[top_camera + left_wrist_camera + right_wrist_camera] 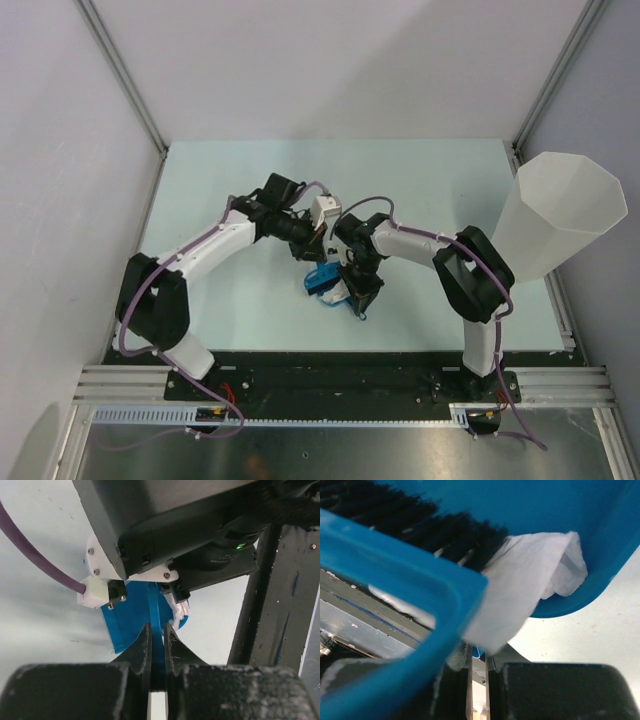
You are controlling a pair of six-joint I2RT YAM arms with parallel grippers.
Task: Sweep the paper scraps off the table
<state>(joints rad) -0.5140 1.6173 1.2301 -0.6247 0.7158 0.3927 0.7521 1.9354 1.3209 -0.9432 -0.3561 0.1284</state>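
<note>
- Both grippers are seen closed: the left gripper (157, 630) is clamped on the thin blue handle of the brush (125, 622), so the brush is held by it
- The right gripper (478, 656) is shut as well, with a sliver of blue plastic pinched between its fingers; the blue dustpan (395, 565) is seen right above them and is taken to be what is gripped
- The black bristles (405, 520) of the brush are turned into the dustpan's mouth, just beside the paper
- One paper scrap (520, 590), white and crumpled, is lodged in the dustpan, pressed against its curved blue wall and hanging past its lip
- From the left wrist the same scrap is glimpsed at the dustpan's right side, under the black wrist housing (165, 520) of the right arm
- The two grippers are brought together over the middle of the table (450, 190), somewhat nearer its front edge than its back edge, and the dustpan with the scrap is found there between them
- The pale green surface is bordered at the front by a black rail strip (330, 365), where the arm bases are bolted
- A tall white faceted bin (560, 215) is stood at the right edge of the table, well apart from the dustpan
</note>
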